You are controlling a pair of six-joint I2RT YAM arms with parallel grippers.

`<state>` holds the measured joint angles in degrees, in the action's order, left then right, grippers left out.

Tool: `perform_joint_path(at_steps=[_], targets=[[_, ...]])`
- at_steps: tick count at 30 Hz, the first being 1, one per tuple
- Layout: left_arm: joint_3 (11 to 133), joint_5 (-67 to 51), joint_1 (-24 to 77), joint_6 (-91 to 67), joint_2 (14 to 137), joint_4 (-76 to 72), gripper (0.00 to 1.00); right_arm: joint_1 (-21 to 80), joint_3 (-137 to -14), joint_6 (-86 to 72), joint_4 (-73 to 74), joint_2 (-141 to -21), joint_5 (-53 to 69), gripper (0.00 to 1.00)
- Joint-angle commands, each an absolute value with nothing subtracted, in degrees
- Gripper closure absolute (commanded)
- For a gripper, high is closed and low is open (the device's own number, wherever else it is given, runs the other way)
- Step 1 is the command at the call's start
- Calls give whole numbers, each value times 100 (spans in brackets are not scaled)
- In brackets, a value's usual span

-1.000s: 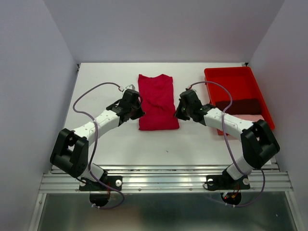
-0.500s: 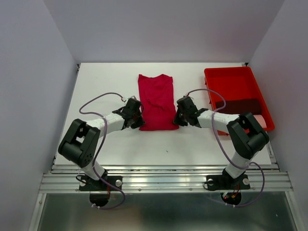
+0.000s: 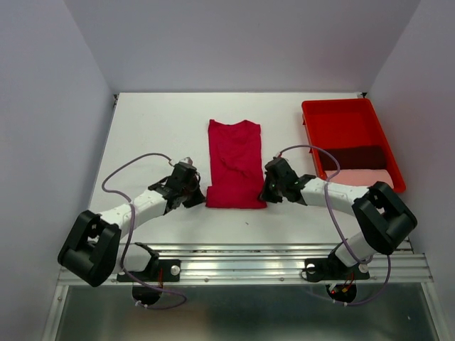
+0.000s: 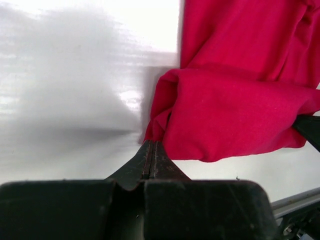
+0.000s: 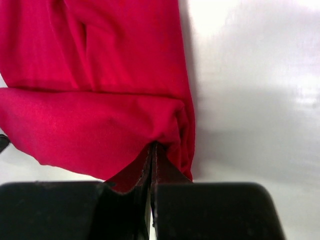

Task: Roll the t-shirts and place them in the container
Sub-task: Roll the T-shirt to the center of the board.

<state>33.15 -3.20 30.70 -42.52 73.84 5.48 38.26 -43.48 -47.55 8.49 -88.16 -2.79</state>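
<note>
Crimson cloth t-shirt [image 3: 234,160]: left end effector [image 4: 150,146] and right end effector [image 5: 152,146] clamp its near-hem corners. Rolling seems at its first turn; next needs even turning toward the bench [image 3: 156,135]'s far edge.

Matt crimson cloth t-shirt [image 3: 234,163] on glossy white table [image 3: 156,128].

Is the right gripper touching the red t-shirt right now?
Touching. In the right wrist view the right gripper is shut on the crimson t-shirt, with the shirt's near corner bunched around the fingertips.
</note>
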Motion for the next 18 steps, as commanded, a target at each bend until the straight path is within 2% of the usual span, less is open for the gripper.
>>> perform_joint_path(at_steps=[1, 4, 5, 7, 8, 9, 11, 12, 13, 14, 16, 18], targets=[[3182, -343, 3103, -4350, 6813, 931, 100, 3929, -4175, -4992, 1362, -8482, -237, 99], [3243, -255, 3111, -4368, 6575, 1177, 100, 3929, -4289, -5001, 1634, -8166, -474, 93], [3287, -220, 3103, -4377, 6513, 1273, 100, 3929, -4385, -5010, 1774, -7982, -701, 85], [3313, -185, 3111, -4403, 6382, 1344, 100, 3929, -4456, -4992, 1889, -7814, -878, 80], [3313, -185, 3111, -4456, 6346, 1371, 99, 3929, -4491, -4992, 1959, -7735, -1009, 73], [3296, -228, 3111, -4473, 6320, 1371, 80, 3929, -4526, -4992, 2064, -7665, -1054, 67], [3244, -290, 3120, -4613, 6258, 1371, 57, 3929, -4518, -5071, 2144, -7489, -1116, 58], [3217, -351, 3111, -4658, 6249, 1371, 47, 3929, -4474, -5123, 2162, -7427, -1116, 48], [3182, -378, 3120, -4702, 6223, 1319, 33, 3929, -4334, -5246, 2162, -7366, -1116, 45], [3103, -413, 3138, -4737, 6214, 1292, 28, 3929, -4255, -5325, 2162, -7261, -1073, 42], [3006, -483, 3164, -4860, 6188, 1152, 25, 3929, -3966, -5553, 2031, -7181, -976, 37], [2831, -571, 3173, -5026, 6179, 959, 28, 3929, -3754, -5703, 1751, -7119, -748, 37]])
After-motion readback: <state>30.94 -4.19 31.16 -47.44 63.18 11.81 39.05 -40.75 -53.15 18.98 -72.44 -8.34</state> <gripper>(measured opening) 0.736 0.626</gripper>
